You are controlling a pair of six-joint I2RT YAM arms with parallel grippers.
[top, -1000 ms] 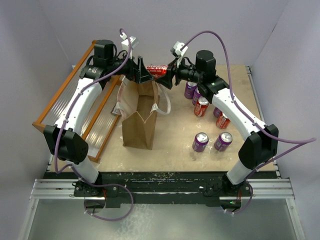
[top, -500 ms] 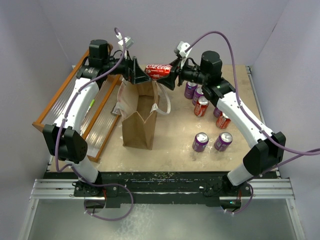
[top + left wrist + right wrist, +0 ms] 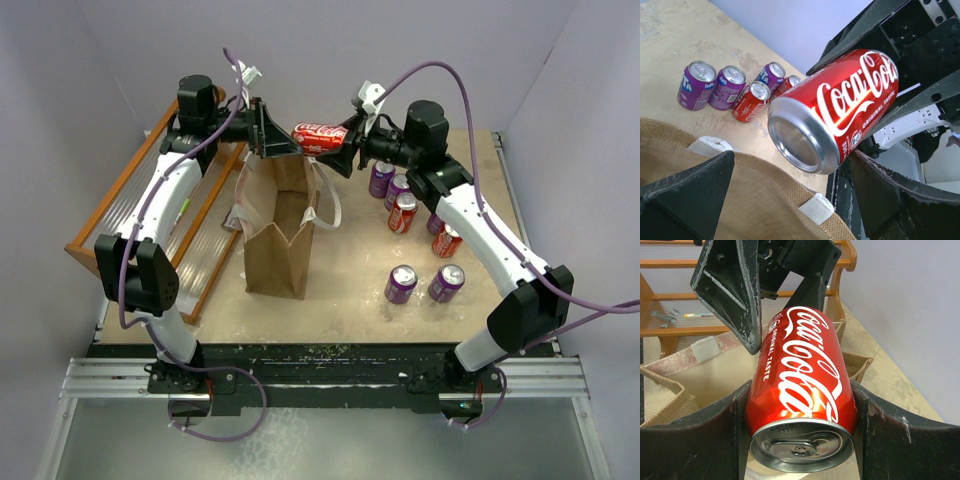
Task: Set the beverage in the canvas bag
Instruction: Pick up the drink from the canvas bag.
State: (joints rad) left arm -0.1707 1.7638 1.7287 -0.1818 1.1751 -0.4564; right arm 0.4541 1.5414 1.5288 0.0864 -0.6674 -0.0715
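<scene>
My right gripper is shut on a red Coca-Cola can, held lying on its side in the air above the far end of the tan canvas bag. In the right wrist view the can sits between both fingers of the gripper, its tab end towards the camera. My left gripper is open, its fingers spread at the can's bottom end. In the left wrist view the can hangs over the bag's rim, above the wide gap of the gripper. The bag stands open with white handles.
An orange slatted rack lies left of the bag. Several purple and red cans stand right of the bag, with two purple ones nearer the front; they also show in the left wrist view.
Both grippers and the can have risen a little and shifted towards the back. The left arm's elbow has swung in. The right gripper's hold on the can is unchanged.
</scene>
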